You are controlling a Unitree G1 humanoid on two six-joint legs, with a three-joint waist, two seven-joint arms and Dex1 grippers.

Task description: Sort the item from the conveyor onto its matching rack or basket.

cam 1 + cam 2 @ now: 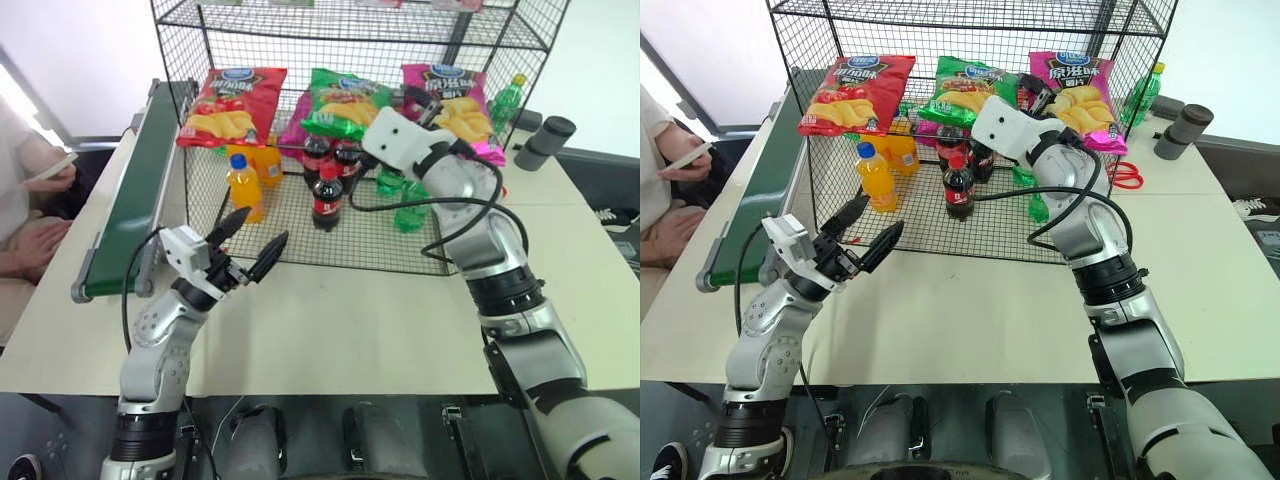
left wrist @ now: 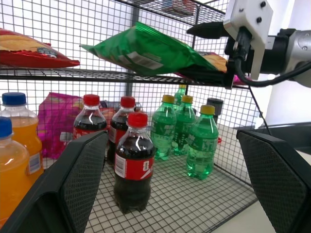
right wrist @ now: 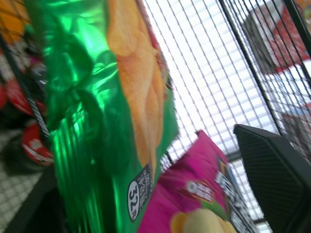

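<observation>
On rack (image 1: pixel 200 120) tier, green bag (image 1: pixel 345 100) lies between red and pink bags; right gripper (image 2: pixel 214 51) at three o'clock, jaws spread, apparently releasing; left gripper (image 1: pixel 252 243) spread, idle.

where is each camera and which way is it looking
Left and right eye views: on the head, looking forward and down at the wire rack; both arms show.
Left wrist view: along the open left gripper at the bottles.
Right wrist view: along the right gripper at the green crisp bag.
All share that green bag.
</observation>
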